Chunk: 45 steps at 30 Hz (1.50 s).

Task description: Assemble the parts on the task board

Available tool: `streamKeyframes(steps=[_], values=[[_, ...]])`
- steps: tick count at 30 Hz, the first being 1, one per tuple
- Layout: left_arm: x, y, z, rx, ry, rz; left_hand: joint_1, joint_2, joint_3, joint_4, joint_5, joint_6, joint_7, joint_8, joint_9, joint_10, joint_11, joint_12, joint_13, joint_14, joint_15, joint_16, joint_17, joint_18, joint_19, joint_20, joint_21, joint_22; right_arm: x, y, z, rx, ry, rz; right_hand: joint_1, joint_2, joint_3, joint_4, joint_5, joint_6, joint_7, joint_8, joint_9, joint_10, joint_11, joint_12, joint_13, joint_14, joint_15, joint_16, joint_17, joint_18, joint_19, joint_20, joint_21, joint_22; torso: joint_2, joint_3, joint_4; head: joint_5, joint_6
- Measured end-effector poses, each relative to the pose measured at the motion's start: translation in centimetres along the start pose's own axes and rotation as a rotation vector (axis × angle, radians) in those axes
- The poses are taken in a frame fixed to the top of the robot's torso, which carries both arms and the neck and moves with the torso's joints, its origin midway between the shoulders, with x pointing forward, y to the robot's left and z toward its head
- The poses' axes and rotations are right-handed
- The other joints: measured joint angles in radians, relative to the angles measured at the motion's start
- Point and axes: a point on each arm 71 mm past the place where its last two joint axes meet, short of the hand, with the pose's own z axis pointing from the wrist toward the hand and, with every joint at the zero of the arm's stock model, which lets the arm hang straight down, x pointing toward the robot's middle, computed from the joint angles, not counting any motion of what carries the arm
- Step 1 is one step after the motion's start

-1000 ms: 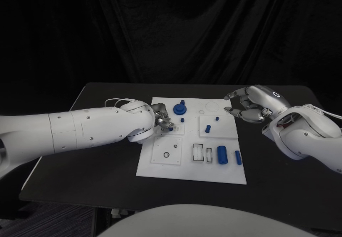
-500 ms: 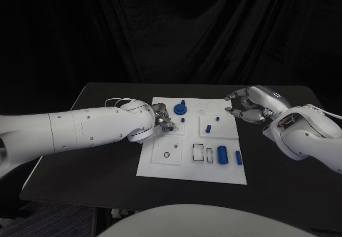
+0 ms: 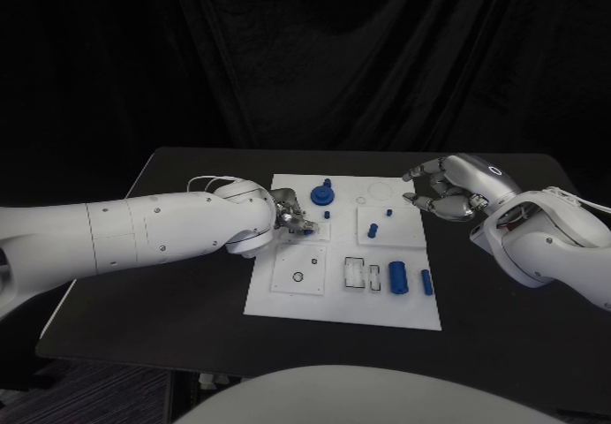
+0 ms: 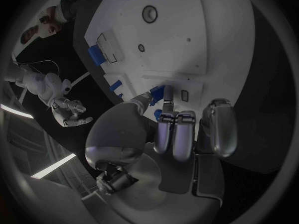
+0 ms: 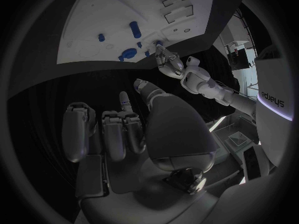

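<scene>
The white task board (image 3: 334, 305) lies in the middle of the black table. My left hand (image 3: 288, 215) hovers over the board's upper left part and pinches a small blue part (image 4: 159, 91) between thumb and a finger, close above a recess there. My right hand (image 3: 441, 188) hangs at the board's far right corner, its fingers loosely bent and apart, holding nothing. On the board stand a round blue knob piece (image 3: 322, 193), a blue peg (image 3: 372, 230) and a small blue stub (image 3: 328, 214). A blue cylinder (image 3: 396, 276) and a narrower blue piece (image 3: 426, 282) lie near the right edge.
Empty rectangular slots (image 3: 362, 273) and a ring-marked hole (image 3: 298, 276) sit in the board's near half. Bare black table (image 3: 191, 300) stretches on both sides of the board. My left forearm (image 3: 140, 234) crosses the table's left side.
</scene>
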Motion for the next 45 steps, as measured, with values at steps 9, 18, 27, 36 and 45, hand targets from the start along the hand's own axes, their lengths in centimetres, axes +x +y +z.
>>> streamKeyframes(steps=[9,18,27,36,45], values=[[-0.08,0.08,-0.02,-0.004,0.006,0.004,0.004,0.004,-0.012,-0.002,0.021,0.001,-0.001,-0.014,-0.005,0.0,0.0,-0.005,0.0,0.0,0.0,0.0,0.0,0.0,0.0,0.0,-0.008,0.0,0.04,-0.03,0.0,0.003,0.006,0.0,0.0,0.0,0.0,0.0,0.0,0.0,0.0,0.0,0.0,0.0,0.0,0.0,0.0,0.0,0.0,0.0,0.0,0.0,0.0,0.0,0.0,0.0,0.0,0.0001,0.0,0.0,0.0],[-0.19,-0.02,-0.14,0.006,0.005,0.002,0.085,0.016,0.03,-0.069,0.179,0.017,0.002,-0.04,-0.001,0.0,0.0,-0.005,0.0,0.0,0.0,0.0,0.0,0.0,0.0,0.0,-0.008,0.0,0.08,-0.1,0.0,0.008,0.012,0.002,0.0,0.0,0.0,0.0,0.0,0.0,0.0,0.0,0.0,0.0,0.0,0.0,0.0,0.0,0.0,0.0,0.0,0.0,0.0,0.0,0.0,0.0,0.0,0.0001,0.0001,0.002,0.0],[-0.22,0.13,-0.21,0.019,0.002,-0.001,0.106,0.011,0.045,-0.084,0.285,0.033,-0.003,-0.029,0.02,0.0,0.0,-0.005,0.0,0.0,0.0,0.0,0.0,0.0,0.0,0.0,-0.008,0.0,0.12,-0.16,-0.01,0.013,0.017,0.004,0.0,0.0,0.0,0.0,0.0,0.0,0.0,0.0,0.0,0.0,0.0,0.0,0.0,0.0,0.0,0.0,0.0,0.0,0.0,0.0,0.0,0.0,0.0,0.0,0.0,0.003,0.0],[-0.25,0.35,-0.28,0.026,0.002,-0.002,0.109,0.008,0.051,-0.081,0.313,0.038,-0.005,-0.009,0.053,0.001,-0.006,-0.001,0.0,0.002,-0.002,0.0,0.0,0.0,0.0,0.0,-0.008,0.0,0.15,-0.25,-0.01,0.019,0.021,0.008,0.0,0.0,0.003,0.003,0.005,0.003,-0.003,0.0,-0.001,0.0,0.0,0.0,0.0,0.0,0.0,0.0,0.001,0.0,0.0,0.0,-0.004,0.0,0.0,0.0,0.0,0.004,0.0],[-0.32,0.45,-0.3,0.028,0.0,-0.004,0.1,-0.006,0.071,-0.082,0.335,0.057,-0.011,0.018,0.1,0.001,-0.013,-0.001,0.0,0.0,-0.008,0.0,0.0,0.0,0.002,-0.006,-0.008,0.0,0.18,-0.36,-0.01,0.026,0.024,0.012,0.0,0.0,0.003,0.003,0.005,0.003,-0.003,0.0,-0.001,-0.004,0.004,-0.003,0.0,0.0,0.0,0.0,0.001,0.0,0.0,0.0,-0.007,0.0,0.0,0.0,0.0,0.005,0.0]])
